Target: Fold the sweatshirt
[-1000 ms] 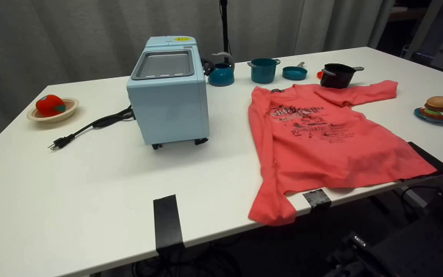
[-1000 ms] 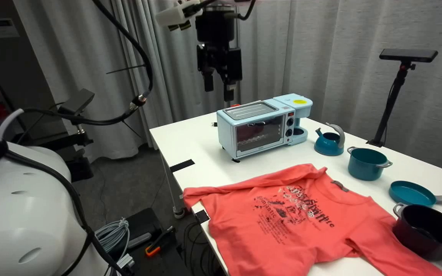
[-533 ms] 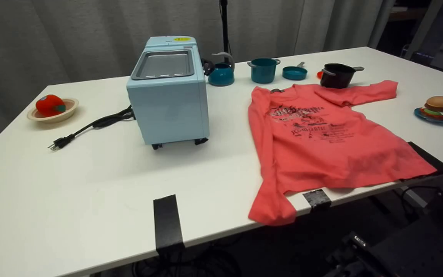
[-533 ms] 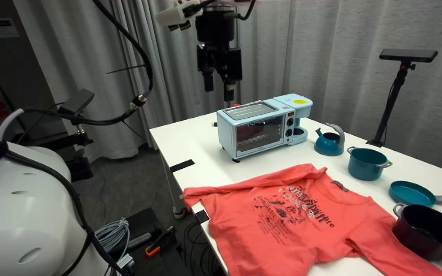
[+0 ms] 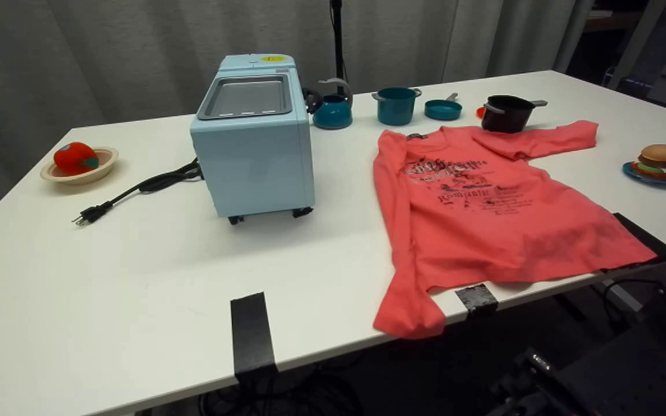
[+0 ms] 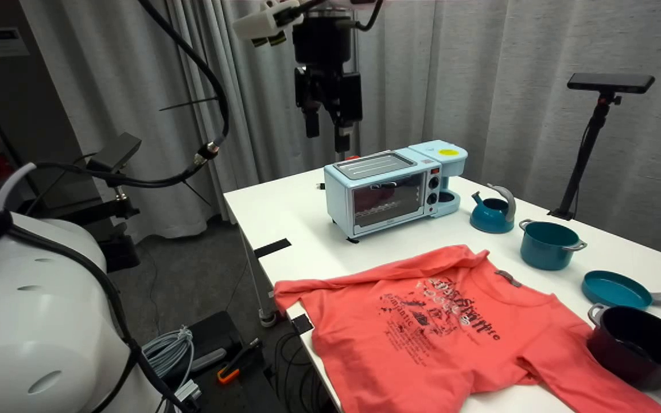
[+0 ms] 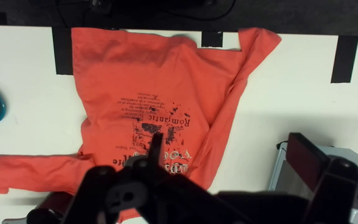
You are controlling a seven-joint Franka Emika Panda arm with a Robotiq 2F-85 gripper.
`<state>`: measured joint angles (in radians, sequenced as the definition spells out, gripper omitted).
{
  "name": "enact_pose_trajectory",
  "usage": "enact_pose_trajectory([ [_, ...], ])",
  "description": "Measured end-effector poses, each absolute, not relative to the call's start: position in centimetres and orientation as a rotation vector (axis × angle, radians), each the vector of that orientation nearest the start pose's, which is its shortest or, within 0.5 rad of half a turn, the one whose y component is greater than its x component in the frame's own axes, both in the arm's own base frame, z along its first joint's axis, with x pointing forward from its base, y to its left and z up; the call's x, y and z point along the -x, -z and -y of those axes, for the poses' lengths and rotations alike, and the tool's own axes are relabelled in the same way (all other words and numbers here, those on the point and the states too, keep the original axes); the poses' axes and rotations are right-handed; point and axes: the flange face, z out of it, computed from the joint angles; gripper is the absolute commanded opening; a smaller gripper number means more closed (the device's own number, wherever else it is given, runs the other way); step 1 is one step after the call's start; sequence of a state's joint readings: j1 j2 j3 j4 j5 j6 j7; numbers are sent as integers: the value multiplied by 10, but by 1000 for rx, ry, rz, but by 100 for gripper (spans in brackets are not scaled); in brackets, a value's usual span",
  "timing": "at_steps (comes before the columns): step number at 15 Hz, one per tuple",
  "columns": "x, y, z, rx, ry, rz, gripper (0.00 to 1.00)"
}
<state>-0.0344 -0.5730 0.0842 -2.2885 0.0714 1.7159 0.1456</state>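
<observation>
Prob. a lab: robot arm (image 6: 38, 321), cam (image 6: 610, 83) on stand (image 6: 583, 152), misc. cables (image 6: 167, 350).

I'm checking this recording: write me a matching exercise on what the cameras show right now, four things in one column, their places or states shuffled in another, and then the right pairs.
Things
1. sweatshirt
2. burger
3. round red object
4. end effector

Places and states
A. on a small blue plate
B. open, with nothing in its grip
C. spread out on the table, not yet folded
D. in a tan bowl

Right pairs
1-C
2-A
3-D
4-B
</observation>
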Motion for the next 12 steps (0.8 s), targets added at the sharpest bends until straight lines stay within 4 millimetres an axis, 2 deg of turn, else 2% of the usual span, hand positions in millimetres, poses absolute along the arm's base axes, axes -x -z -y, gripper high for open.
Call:
enact_pose_trajectory([
  [5, -394, -542, -37, 3082, 1, -156, 100],
  [12, -425, -481, -76, 2970, -27, -85, 100],
])
